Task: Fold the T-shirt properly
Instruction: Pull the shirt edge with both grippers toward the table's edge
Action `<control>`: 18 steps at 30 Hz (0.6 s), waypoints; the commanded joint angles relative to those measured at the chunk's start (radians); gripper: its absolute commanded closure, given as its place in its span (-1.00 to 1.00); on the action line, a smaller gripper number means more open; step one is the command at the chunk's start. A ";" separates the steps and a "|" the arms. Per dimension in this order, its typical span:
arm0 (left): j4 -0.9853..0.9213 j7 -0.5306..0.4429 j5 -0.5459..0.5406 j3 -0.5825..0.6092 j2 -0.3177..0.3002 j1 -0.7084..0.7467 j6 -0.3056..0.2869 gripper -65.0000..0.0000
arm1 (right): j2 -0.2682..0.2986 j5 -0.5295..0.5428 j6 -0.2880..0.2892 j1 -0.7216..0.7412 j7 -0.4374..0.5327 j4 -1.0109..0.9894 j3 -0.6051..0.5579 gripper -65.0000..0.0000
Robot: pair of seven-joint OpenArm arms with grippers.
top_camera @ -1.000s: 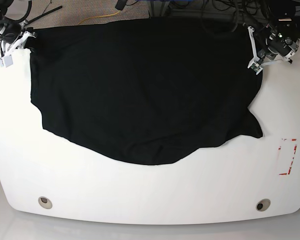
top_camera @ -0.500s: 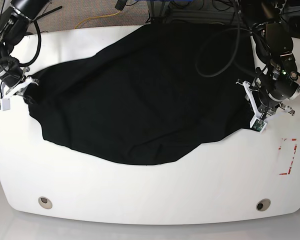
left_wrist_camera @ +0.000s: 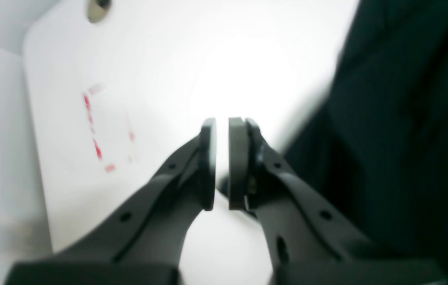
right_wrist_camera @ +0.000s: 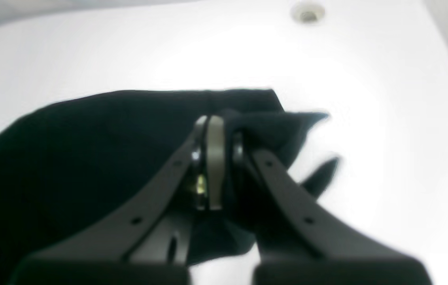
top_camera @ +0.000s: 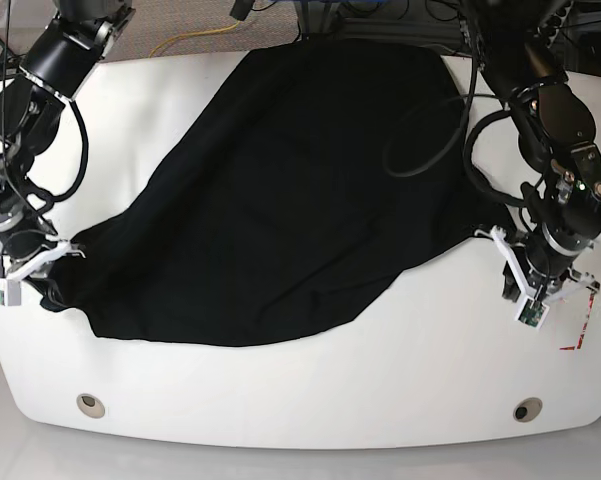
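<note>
A white desk is carrying the black T-shirt, the right end effector clenching its corner at the left, and the left end effector holding nothing.

Count on site: 1 T-shirt, black, no 2nd garment. 1 table, white top. 2 arms, w/ 1 gripper each: left gripper, right gripper. 2 round grommet holes in table top, 1 per near corner, 2nd at. 1 red tape marking near table edge on the left arm's side. Cables behind table: several, approx., exact no. can't be made out.
</note>
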 commanded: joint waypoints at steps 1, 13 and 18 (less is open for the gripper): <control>-0.030 -0.034 -0.008 -0.001 -0.014 -0.127 -0.001 0.89 | 0.043 -0.046 0.009 0.117 0.046 0.017 -0.035 1.00; -0.123 0.009 -0.013 0.000 -0.148 -0.452 -0.001 0.89 | 0.205 -0.085 0.008 0.455 -0.003 0.014 -0.296 1.00; -0.136 0.017 -0.015 0.029 -0.152 -0.492 -0.001 0.89 | 0.207 -0.086 0.008 0.548 -0.076 0.014 -0.308 1.00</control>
